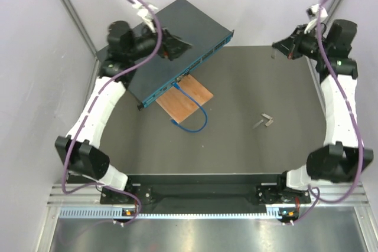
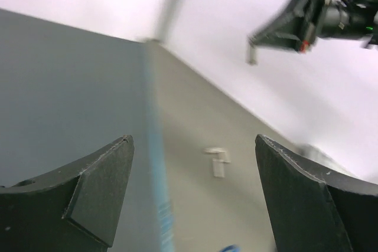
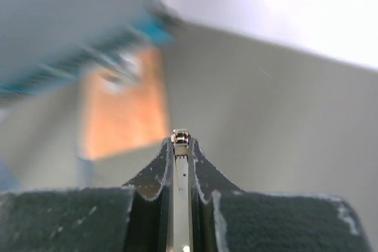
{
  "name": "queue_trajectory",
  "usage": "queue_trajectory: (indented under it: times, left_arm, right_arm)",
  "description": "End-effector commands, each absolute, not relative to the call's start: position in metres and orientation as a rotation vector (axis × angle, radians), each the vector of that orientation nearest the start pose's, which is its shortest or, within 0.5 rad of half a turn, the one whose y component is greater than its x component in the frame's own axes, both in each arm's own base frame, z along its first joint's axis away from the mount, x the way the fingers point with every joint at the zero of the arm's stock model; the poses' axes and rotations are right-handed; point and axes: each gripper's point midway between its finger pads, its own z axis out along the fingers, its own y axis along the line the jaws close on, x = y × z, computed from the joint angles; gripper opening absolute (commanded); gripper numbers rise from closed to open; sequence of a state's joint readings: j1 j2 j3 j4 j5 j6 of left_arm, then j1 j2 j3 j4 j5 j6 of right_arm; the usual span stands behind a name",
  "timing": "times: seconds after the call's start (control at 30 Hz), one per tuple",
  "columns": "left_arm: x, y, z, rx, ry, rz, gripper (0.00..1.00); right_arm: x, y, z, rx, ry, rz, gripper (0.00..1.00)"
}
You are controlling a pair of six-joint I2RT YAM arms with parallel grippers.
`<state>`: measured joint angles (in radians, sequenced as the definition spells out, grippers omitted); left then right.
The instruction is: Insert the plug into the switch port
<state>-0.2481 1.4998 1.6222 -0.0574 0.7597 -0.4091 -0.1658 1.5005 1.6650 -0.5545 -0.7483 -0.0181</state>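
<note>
The switch (image 1: 177,42), a flat dark blue-teal box, lies at the back left with its lighter port face (image 1: 192,66) toward the table middle. My left gripper (image 1: 174,45) hovers over its top, open and empty; in the left wrist view (image 2: 194,140) the switch top (image 2: 65,110) is under the left finger. My right gripper (image 1: 279,48) is raised at the back right, well away from the switch, shut on a thin metal plug (image 3: 181,146). The plug sticks out past the fingertips (image 1: 273,56) and also shows in the left wrist view (image 2: 252,56).
A brown wooden board (image 1: 184,100) lies against the port face. A blue cable (image 1: 194,116) loops over it from a port. A small metal piece (image 1: 267,120) lies right of the table middle, also in the left wrist view (image 2: 217,160). Pale walls enclose the table.
</note>
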Motion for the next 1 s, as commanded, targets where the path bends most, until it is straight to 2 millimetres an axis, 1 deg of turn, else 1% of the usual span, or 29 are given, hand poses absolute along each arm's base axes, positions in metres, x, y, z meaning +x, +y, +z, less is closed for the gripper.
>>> queue_trajectory:
  times: [0.0,0.03,0.07,0.1,0.13,0.17,0.2,0.23,0.27,0.33,0.37,0.4,0.43,0.47,0.5,0.57,0.6,0.8,0.9,0.93,0.97]
  left_arm:
    - [0.352,-0.283,0.474,0.628,1.42,-1.293,0.87]
    - [0.34,-0.301,0.473,0.663,1.415,-1.352,0.86]
    - [0.34,-0.312,0.466,0.674,1.426,-1.396,0.86]
    - [0.335,-0.321,0.462,0.685,1.434,-1.437,0.85]
    - [0.324,-0.334,0.467,0.694,1.416,-1.511,0.83]
    - [0.324,-0.342,0.461,0.696,1.429,-1.553,0.79]
    - [0.319,-0.349,0.457,0.706,1.437,-1.593,0.77]
    - [0.309,-0.358,0.461,0.717,1.42,-1.648,0.74]
    - [0.307,-0.364,0.456,0.719,1.429,-1.677,0.7]
    - [0.298,-0.375,0.449,0.72,1.445,-1.742,0.68]
    - [0.293,-0.376,0.453,0.739,1.405,-1.755,0.66]
    - [0.29,-0.378,0.447,0.732,1.42,-1.79,0.66]
    - [0.283,-0.381,0.446,0.755,1.411,-1.811,0.64]
    - [0.28,-0.381,0.448,0.762,1.39,-1.815,0.64]
    - [0.279,-0.382,0.443,0.754,1.403,-1.822,0.62]
    - [0.277,-0.384,0.441,0.75,1.406,-1.826,0.6]
    - [0.277,-0.384,0.44,0.747,1.407,-1.829,0.58]
    - [0.273,-0.387,0.44,0.748,1.4,-1.848,0.51]
    - [0.272,-0.389,0.44,0.747,1.395,-1.855,0.47]
    - [0.271,-0.389,0.441,0.75,1.388,-1.855,0.46]
    - [0.272,-0.389,0.441,0.748,1.386,-1.854,0.42]
  right_arm:
    - [0.383,0.095,0.434,-0.349,1.583,0.936,0.0]
    - [0.373,0.106,0.445,-0.3,1.56,1.033,0.0]
    - [0.368,0.113,0.442,-0.288,1.544,1.065,0.0]
    - [0.354,0.121,0.455,-0.308,1.501,1.082,0.0]
    - [0.343,0.136,0.465,-0.34,1.459,1.129,0.0]
    - [0.338,0.143,0.466,-0.338,1.453,1.145,0.0]
    - [0.33,0.15,0.467,-0.351,1.445,1.168,0.0]
    - [0.321,0.157,0.475,-0.369,1.407,1.203,0.0]
    - [0.311,0.171,0.477,-0.4,1.391,1.252,0.0]
    - [0.3,0.183,0.477,-0.387,1.386,1.309,0.0]
    - [0.296,0.187,0.478,-0.404,1.372,1.319,0.0]
    - [0.294,0.19,0.477,-0.405,1.377,1.335,0.0]
    - [0.291,0.194,0.476,-0.411,1.379,1.348,0.0]
    - [0.289,0.195,0.478,-0.42,1.371,1.354,0.0]
    - [0.289,0.196,0.474,-0.412,1.38,1.371,0.0]
    - [0.287,0.198,0.473,-0.407,1.38,1.393,0.0]
    - [0.285,0.199,0.476,-0.413,1.366,1.396,0.0]
    - [0.284,0.204,0.469,-0.407,1.382,1.418,0.0]
    - [0.281,0.207,0.47,-0.41,1.38,1.43,0.0]
    - [0.281,0.208,0.469,-0.413,1.381,1.434,0.0]
    - [0.281,0.208,0.468,-0.411,1.383,1.438,0.0]
